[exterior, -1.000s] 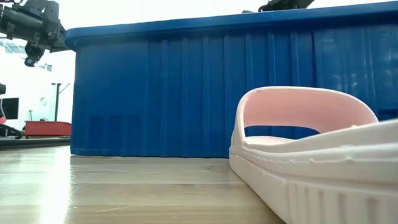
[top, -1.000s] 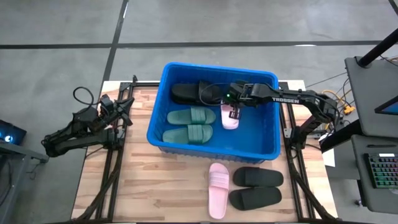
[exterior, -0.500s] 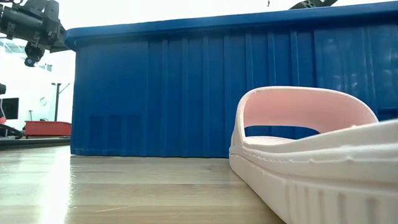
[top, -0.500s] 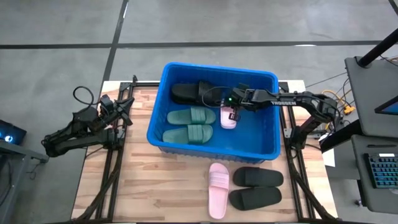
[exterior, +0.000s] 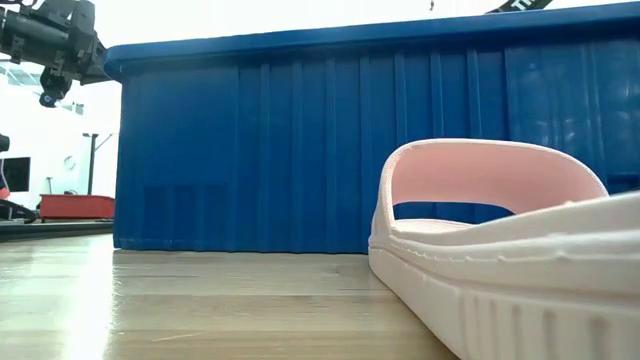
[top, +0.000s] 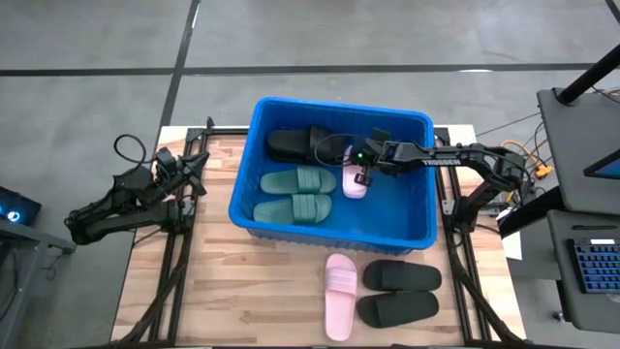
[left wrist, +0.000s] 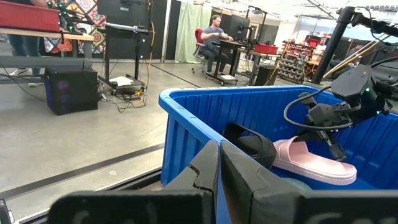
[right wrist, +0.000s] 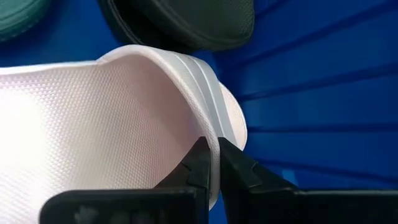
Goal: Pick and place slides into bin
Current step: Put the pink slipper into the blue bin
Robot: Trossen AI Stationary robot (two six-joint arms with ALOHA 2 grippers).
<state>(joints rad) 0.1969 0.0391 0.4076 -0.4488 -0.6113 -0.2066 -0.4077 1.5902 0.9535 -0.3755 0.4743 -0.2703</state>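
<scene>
Right gripper (top: 362, 173), jaws apparently pinching the pink slide (top: 356, 183), lowers it lengthwise near the bin's (top: 423, 121) middle.

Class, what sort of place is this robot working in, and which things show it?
Probably a workshop or robotics lab: bare concrete floor, desks with equipment where a person sits, and stocked racks behind the blue bin.

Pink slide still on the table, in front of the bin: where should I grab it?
Grip the wide strap of the pink slide on the table, coming straight down from above. It lies flat, sole down, and the strap arches clear of the footbed, so one of the jaws could slip under. Black slides lie close on its right.
</scene>
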